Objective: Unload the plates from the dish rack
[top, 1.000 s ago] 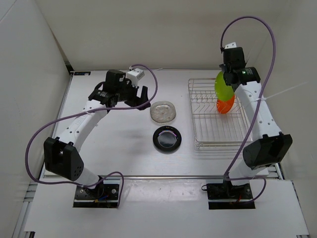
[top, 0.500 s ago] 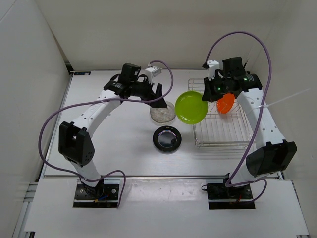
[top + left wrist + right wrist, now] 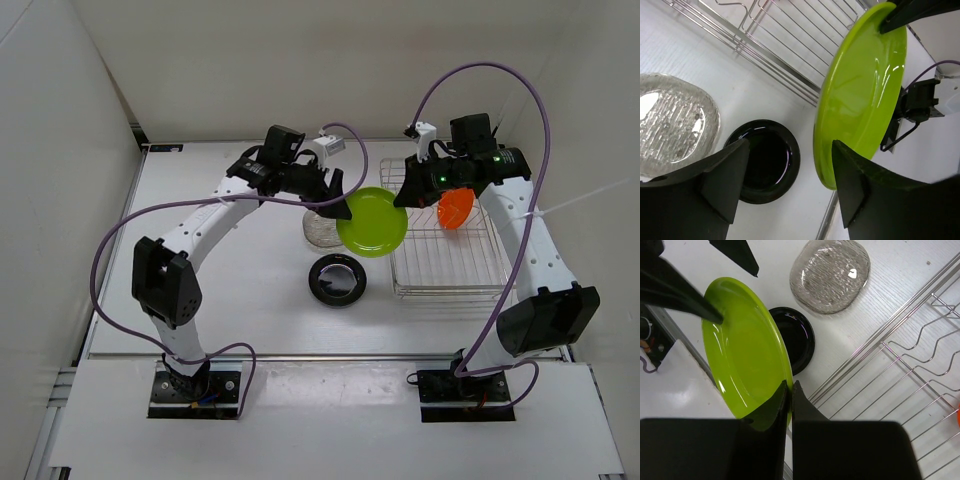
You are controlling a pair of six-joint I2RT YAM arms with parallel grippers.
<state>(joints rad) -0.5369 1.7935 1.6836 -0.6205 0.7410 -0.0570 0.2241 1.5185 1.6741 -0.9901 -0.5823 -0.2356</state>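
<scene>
My right gripper (image 3: 404, 197) is shut on the rim of the lime green plate (image 3: 372, 222) and holds it tilted in the air just left of the dish rack (image 3: 445, 262); its grip shows in the right wrist view (image 3: 791, 390). My left gripper (image 3: 336, 201) is open, its jaws on either side of the plate's far rim (image 3: 860, 95). The orange plate (image 3: 455, 208) stands in the rack. The clear plate (image 3: 318, 230) and the black plate (image 3: 338, 280) lie flat on the table; the green plate partly hides the clear one.
The rack's left bars (image 3: 900, 370) run close under the held plate. White walls close the table (image 3: 230, 290) in on the left, back and right. Purple cables arch above both arms.
My right gripper has lifted the green plate out of the rack and carried it left. My left arm has swung right, bringing its open gripper to the plate's rim.
</scene>
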